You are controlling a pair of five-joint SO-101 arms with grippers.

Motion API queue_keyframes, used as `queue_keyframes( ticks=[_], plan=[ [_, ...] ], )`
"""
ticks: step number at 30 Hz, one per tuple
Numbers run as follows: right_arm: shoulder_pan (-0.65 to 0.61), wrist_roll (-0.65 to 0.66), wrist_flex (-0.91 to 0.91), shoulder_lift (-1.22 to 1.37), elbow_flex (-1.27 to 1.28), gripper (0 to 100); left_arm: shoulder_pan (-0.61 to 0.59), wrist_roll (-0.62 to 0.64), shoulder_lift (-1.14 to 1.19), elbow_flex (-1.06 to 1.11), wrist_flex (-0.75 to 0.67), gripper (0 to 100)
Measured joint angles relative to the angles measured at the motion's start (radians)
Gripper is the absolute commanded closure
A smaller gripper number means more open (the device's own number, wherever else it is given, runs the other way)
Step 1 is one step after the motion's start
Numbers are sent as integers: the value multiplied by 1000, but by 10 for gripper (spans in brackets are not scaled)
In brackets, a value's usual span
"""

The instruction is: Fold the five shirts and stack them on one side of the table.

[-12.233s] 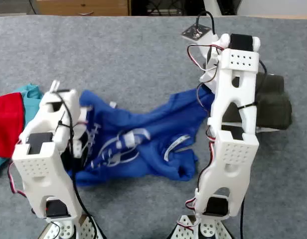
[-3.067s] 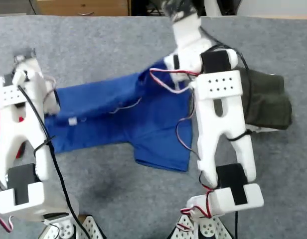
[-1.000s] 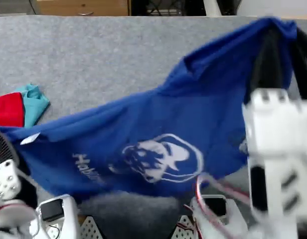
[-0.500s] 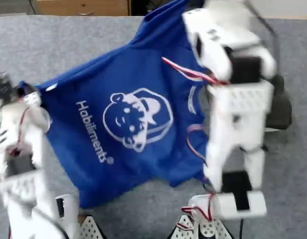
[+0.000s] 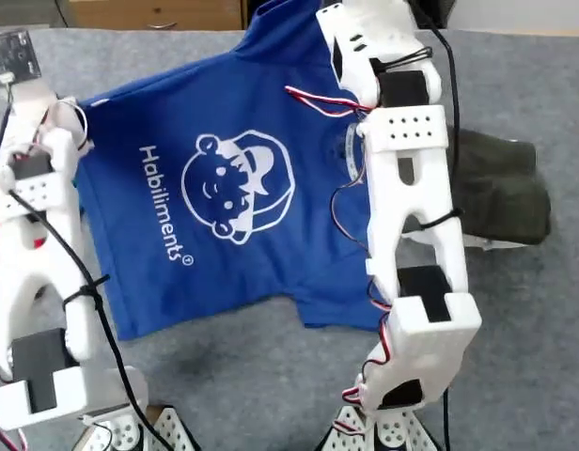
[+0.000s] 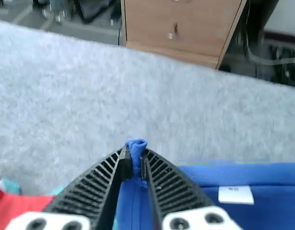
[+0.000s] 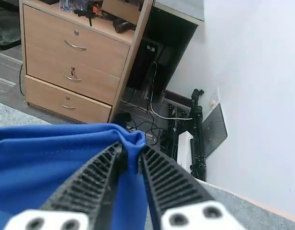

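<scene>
Hem of the blue shirt [image 5: 233,235] lies nearest the arm bases on the grey table [image 5: 224,376]. The shirt is spread open between both arms, print side up (a white cartoon face with lettering). A folded dark green shirt [image 5: 501,193] sits beside the right arm. Farther out, the left gripper [image 6: 134,153] is clamped on one corner of the blue shirt, and the right gripper [image 7: 131,149] pinches its far edge. A wooden drawer cabinet [image 7: 71,62] stands behind.

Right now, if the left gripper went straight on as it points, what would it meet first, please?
The left gripper, shut on the blue shirt, would probably meet the bare grey table first; depth is unclear.
</scene>
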Motion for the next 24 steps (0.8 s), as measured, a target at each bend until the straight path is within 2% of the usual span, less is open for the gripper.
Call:
queue_keyframes(
  ticks=[6, 9, 16, 21, 24],
  plan=[
    [34, 8, 258, 0, 5, 985, 57, -2, 2, -34, 334, 971],
    [49, 75, 423, -15, 32, 985, 117, -3, -38, 31, 520, 971],
    [46, 288, 793, -120, 229, 985, 127, -2, -213, 348, 585, 971],
    [55, 368, 821, -252, 500, 985, 121, -3, -396, 594, 586, 971],
    [78, 399, 778, -358, 677, 985, 120, -2, -493, 697, 578, 971]
  ],
)
